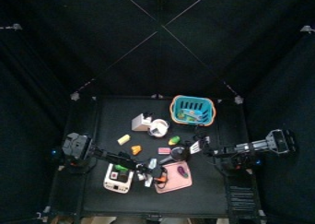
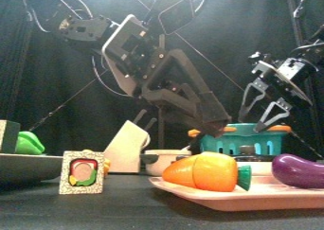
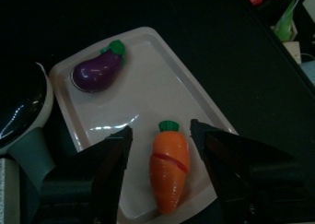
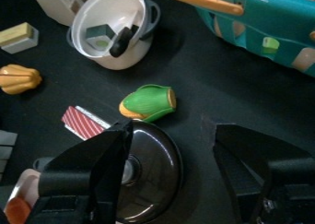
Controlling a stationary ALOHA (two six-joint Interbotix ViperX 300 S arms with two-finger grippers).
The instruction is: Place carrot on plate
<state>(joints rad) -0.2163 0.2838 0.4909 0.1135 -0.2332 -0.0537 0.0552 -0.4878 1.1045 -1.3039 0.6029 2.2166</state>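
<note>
Looks basically done: carrot point(image 3: 170, 167) lying flat on the plate point(image 3: 185, 85), right between the jaws of the left pincer point(image 3: 167, 168), which stands wide open around it, gripping nothing. Left to do, by my guess: just lifting that arm clear without nudging anything.

Going big to small. Black counter point(image 1: 110, 112), matte and dark. Teal basket point(image 4: 264, 20) beyond the right pincer point(image 4: 172, 163), plastic, slotted walls. Pale-pink plate under the left pincer, flat, smooth, square with rounded corners and a low rim. Round dark lid-like disc point(image 4: 145, 177) sitting between the right pincer's jaws, glossy; jaws spread wide there too, no grip visible. White bowl point(image 4: 110, 27) further out from that pincer, round and shiny, something dark inside. Purple eggplant point(image 3: 96, 69) on the plate's far end from the left pincer, glossy toy plastic with a green cap. Carrot itself: orange, tapered, faint ridges, small green top pointing away from the wrist.
</note>
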